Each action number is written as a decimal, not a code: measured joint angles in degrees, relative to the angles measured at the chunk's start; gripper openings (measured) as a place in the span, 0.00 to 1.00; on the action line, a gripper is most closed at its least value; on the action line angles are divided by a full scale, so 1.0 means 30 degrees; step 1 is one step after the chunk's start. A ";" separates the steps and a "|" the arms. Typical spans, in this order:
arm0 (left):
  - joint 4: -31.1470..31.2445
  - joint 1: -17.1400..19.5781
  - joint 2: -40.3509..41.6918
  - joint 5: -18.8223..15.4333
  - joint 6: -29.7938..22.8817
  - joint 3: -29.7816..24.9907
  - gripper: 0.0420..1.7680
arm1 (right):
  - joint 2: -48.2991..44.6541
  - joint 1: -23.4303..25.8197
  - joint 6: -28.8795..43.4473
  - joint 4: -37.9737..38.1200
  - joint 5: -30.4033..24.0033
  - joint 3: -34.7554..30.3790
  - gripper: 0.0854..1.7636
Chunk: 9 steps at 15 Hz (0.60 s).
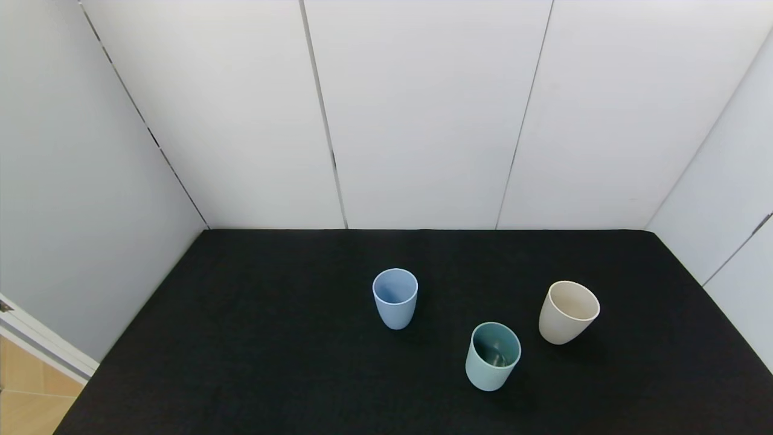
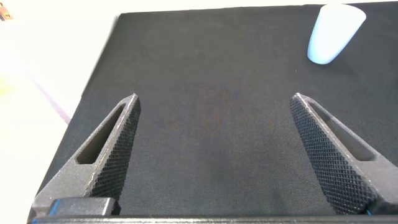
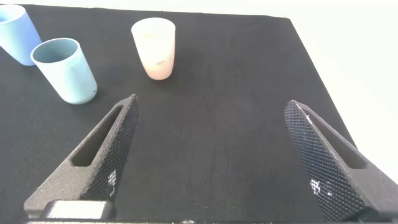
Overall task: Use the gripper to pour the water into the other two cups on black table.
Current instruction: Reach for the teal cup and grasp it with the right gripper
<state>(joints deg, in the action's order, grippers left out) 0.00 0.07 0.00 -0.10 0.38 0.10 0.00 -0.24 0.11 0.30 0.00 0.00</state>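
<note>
Three tumblers stand upright on the black table (image 1: 253,338). The light blue cup (image 1: 395,298) is in the middle. The cream-beige cup (image 1: 567,312) is to the right. The mint-teal cup (image 1: 493,355) stands nearest the front, between them; a faint glint shows inside it. Neither arm shows in the head view. My left gripper (image 2: 214,102) is open and empty over bare cloth, with the light blue cup (image 2: 334,32) far off. My right gripper (image 3: 211,106) is open and empty, short of the cream-beige cup (image 3: 154,46), the mint-teal cup (image 3: 66,70) and the light blue cup (image 3: 17,32).
White panel walls close the table at the back and on both sides. The table's left edge (image 1: 78,393) drops to a tan floor. Bare cloth lies left of the cups and along the front.
</note>
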 joint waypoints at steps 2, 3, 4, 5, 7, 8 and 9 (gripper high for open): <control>0.0000 0.0000 0.0000 0.0000 0.0008 0.0000 0.97 | 0.0000 0.0000 -0.0053 0.0008 0.0000 0.0000 0.97; 0.0000 0.0000 0.0000 0.0000 0.0000 0.0000 0.97 | 0.0000 0.0000 -0.0126 0.0045 -0.0016 0.0000 0.97; 0.0000 0.0000 0.0000 0.0000 0.0000 0.0000 0.97 | 0.0000 -0.0016 -0.0154 0.0053 -0.0024 0.0000 0.97; 0.0000 0.0000 0.0000 0.0000 0.0008 0.0000 0.97 | 0.0000 -0.0020 -0.0110 0.0053 -0.0033 0.0000 0.97; 0.0000 0.0000 0.0000 0.0000 0.0008 0.0000 0.97 | 0.0000 -0.0028 0.0033 -0.0012 0.0000 0.0000 0.97; 0.0000 0.0000 0.0000 0.0000 0.0008 0.0000 0.97 | 0.0000 -0.0028 0.0073 -0.0033 0.0000 0.0000 0.97; 0.0000 0.0000 0.0000 0.0000 0.0008 0.0000 0.97 | 0.0000 -0.0028 0.0110 -0.0020 0.0000 0.0000 0.97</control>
<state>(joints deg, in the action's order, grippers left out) 0.00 0.07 0.00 -0.10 0.40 0.10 0.00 -0.33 0.44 0.24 0.00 0.00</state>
